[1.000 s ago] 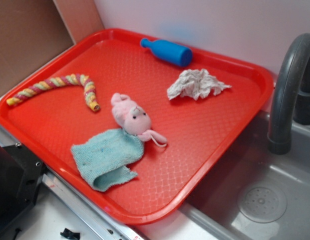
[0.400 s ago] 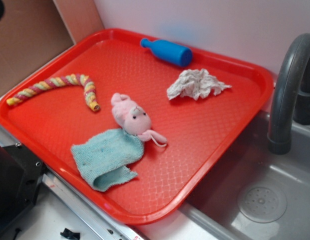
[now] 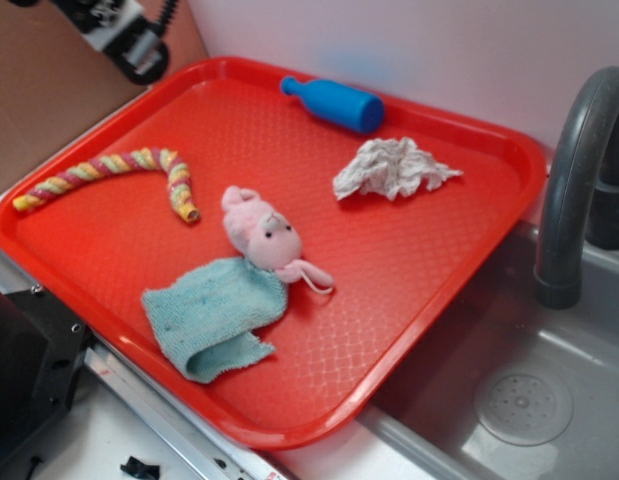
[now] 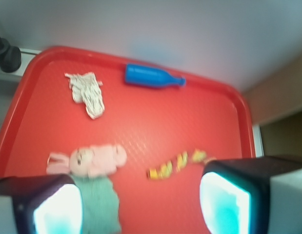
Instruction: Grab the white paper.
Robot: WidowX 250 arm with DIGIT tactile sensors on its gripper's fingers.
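The white paper lies on the red tray near the blue bottle, well apart from the claw, whose fingers are spread wide, holding nothing.

No text, label, brand or number can be read in either view. The tray and the things on it bear no legible marks.

On the tray, the white paper lies toward the back right, just in front of the bottle at the rear rim. The rope lies at the left, the plush bunny in the middle, touching the cloth nearer the front. The sink and faucet stand right of the tray.
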